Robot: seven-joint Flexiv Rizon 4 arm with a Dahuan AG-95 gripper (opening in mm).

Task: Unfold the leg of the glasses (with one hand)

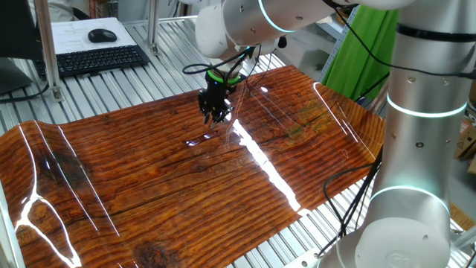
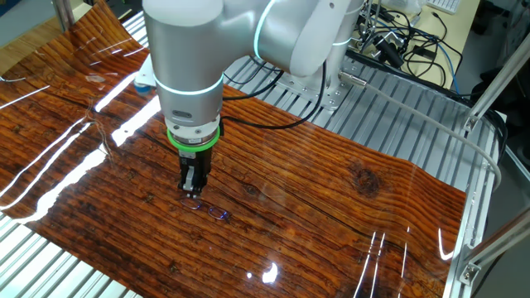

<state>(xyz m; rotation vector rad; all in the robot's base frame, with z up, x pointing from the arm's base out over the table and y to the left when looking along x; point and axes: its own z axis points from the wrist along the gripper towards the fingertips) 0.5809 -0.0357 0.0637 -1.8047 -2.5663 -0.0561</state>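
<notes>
While hand (image 2: 193,189) hovers narrow | glasses (image 2: 211,210) just beside | mid-table (image 2: 348,215)

Glossy white-grey arm (image 2: 192,62) with glowing teal joint rings, green wrist band, black cables, small black pincer (image 2: 193,189).

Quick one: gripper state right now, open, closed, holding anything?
Gripper: fingers close together, tips at one end of the glasses on the wood-grain mat; whether it is pinching the frame cannot be told.
</notes>
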